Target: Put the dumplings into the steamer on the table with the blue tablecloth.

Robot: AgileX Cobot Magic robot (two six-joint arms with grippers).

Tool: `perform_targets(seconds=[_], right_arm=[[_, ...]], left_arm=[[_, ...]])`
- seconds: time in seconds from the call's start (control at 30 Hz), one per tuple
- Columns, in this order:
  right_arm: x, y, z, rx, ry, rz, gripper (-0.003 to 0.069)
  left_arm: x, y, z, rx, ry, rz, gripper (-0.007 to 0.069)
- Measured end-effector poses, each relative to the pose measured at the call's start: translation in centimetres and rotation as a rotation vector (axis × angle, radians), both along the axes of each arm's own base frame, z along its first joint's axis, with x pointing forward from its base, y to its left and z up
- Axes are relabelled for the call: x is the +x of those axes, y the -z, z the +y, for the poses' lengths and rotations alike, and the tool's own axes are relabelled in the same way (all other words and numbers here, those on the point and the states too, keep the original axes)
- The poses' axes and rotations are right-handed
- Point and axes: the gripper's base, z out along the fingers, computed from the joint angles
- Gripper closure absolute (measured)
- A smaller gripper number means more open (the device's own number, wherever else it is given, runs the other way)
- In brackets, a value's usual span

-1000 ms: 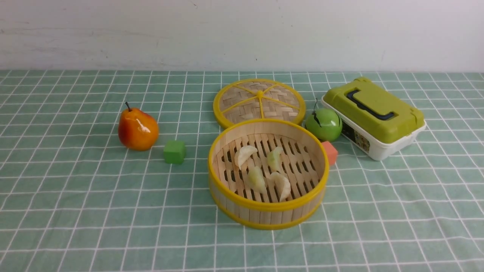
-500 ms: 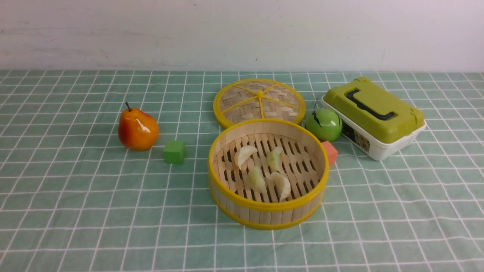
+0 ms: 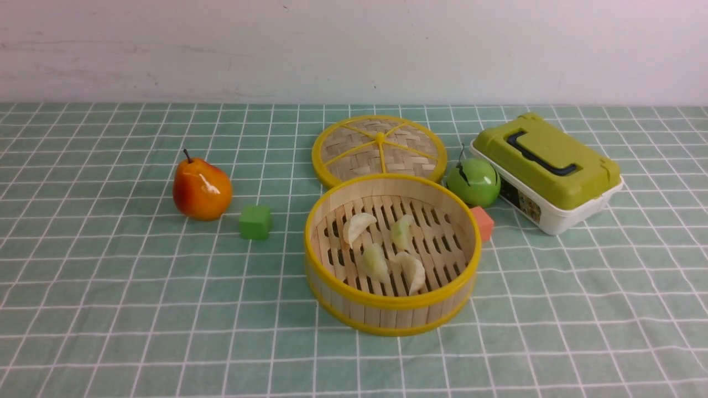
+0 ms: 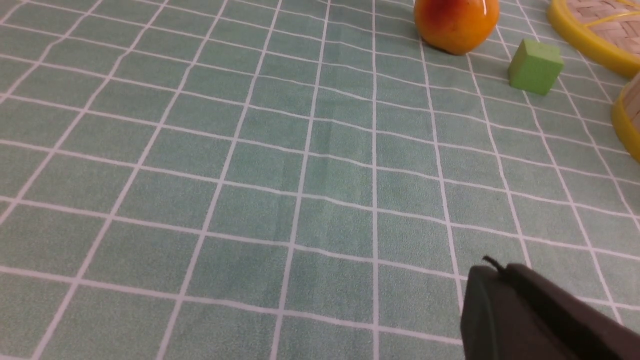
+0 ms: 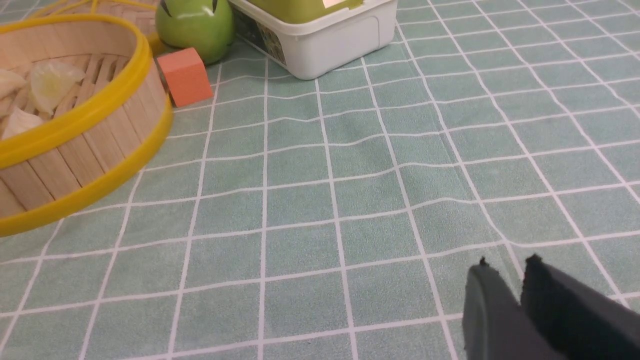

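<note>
The round bamboo steamer (image 3: 354,309) stands at the middle of the table on the blue checked tablecloth (image 3: 110,304). Four pale dumplings lie on its slatted floor: one at the back left (image 3: 359,226), one at the back right (image 3: 402,231), two at the front (image 3: 375,262) (image 3: 414,271). Neither gripper shows in the front view. My left gripper (image 4: 495,272) is shut and empty over bare cloth, with the steamer's rim (image 4: 627,125) far off. My right gripper (image 5: 507,262) is empty with its tips a narrow gap apart, well away from the steamer (image 5: 75,150).
The woven lid (image 3: 379,146) lies flat behind the steamer. A pear (image 3: 202,189) and a green cube (image 3: 255,222) sit to its left. A green apple (image 3: 473,181), an orange cube (image 3: 483,223) and a green-lidded box (image 3: 545,171) sit to its right.
</note>
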Motion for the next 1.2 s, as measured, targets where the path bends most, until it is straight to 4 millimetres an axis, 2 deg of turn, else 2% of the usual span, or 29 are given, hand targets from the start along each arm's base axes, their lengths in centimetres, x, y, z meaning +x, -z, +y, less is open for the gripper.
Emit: perform_targets(seconds=[1.2], right_arm=[[0.00,0.00,0.00,0.000,0.000,0.000,0.0517]], left_arm=[[0.00,0.00,0.00,0.000,0.000,0.000,0.0610]])
